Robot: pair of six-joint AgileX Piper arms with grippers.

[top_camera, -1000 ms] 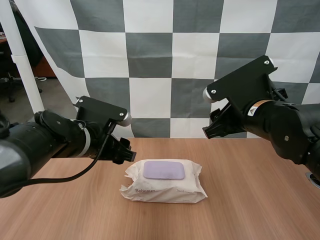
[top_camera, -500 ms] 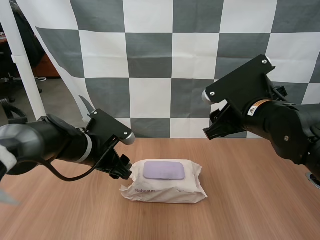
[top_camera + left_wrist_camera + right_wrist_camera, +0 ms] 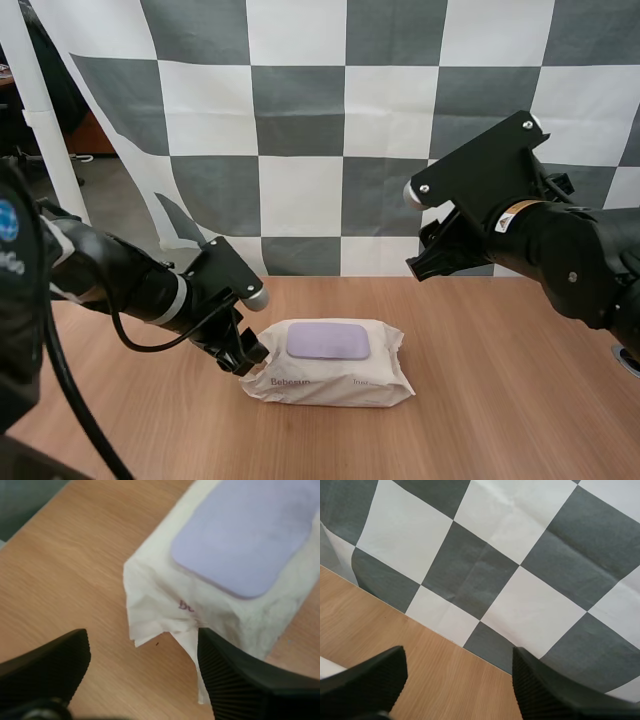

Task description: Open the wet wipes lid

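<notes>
The wet wipes pack (image 3: 340, 382) lies at the middle of the table (image 3: 520, 400), its purple lid (image 3: 328, 340) flat on top. The left gripper (image 3: 243, 358) is at the pack's left end, spread wide, with the crimped edge between its fingers. The right gripper (image 3: 425, 262) hangs above the table, also wide apart.

Prob. robotics lab/office rm: left arm (image 3: 120, 285) + right arm (image 3: 570, 260) at a wood table (image 3: 520, 400), dark office chair (image 3: 45, 60) & brown desk (image 3: 92, 135) far left.
</notes>
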